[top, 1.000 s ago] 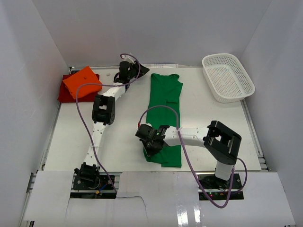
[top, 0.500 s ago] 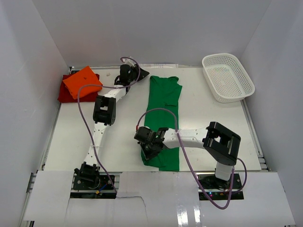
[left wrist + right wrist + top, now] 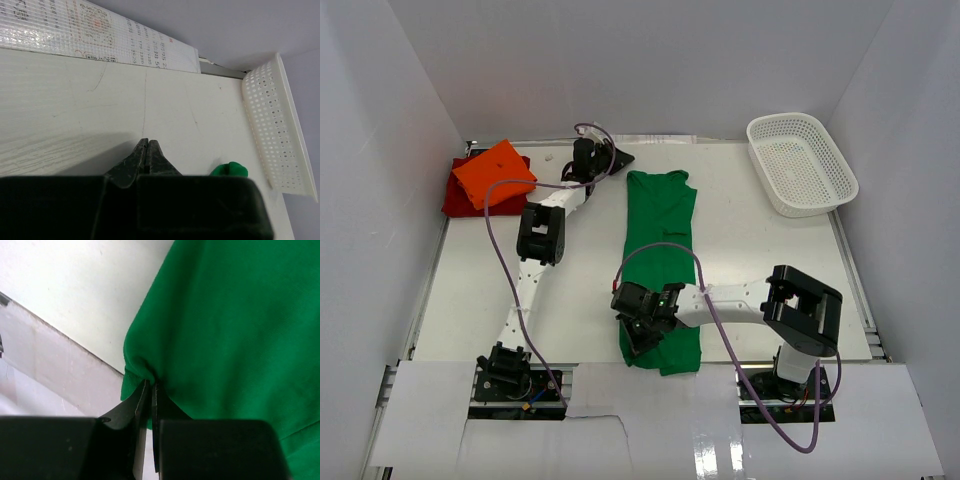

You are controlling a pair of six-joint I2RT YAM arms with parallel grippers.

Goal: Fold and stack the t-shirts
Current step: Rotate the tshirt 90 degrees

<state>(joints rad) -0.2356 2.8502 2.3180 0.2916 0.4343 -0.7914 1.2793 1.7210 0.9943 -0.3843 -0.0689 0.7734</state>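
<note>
Green t-shirt (image 3: 660,230), seen from the top view, lies as one long narrow strip on the bench (image 3: 760,250). Its long axis runs from the near edge away toward the back wall. The right tool (image 3: 638,338) sits on the near left corner of that strip. The right arm is laid low across the bench from its base, with the wrist turned down. The left tool (image 3: 610,160) is at the far end, just beside the strip's far left corner, with the left arm stretched almost fully out. So each arm is nearer its own end of the shirt. The orange t-shirt (image 3: 495,172) lies folded on the dark red t-shirt (image 3: 458,200) in the far left corner, well apart from the green one. The basket (image 3: 800,160) is far right.

From the left wrist, the left tool (image 3: 148,150) is clenched tip to tip with nothing between the tips. Bare bench (image 3: 75,115) lies under it. A small lump of the green t-shirt (image 3: 229,170) shows off to its right, not touching, with the basket (image 3: 272,125) beyond.

From the right wrist, the right tool (image 3: 151,390) is pinched on a puckered edge of the green t-shirt (image 3: 230,330), at the corner where cloth meets bench (image 3: 100,290).

I judge that an end-to-end fold depends on the far end, which lies to the right of the empty left tool. That tool would have to release and move across before it could take hold.
</note>
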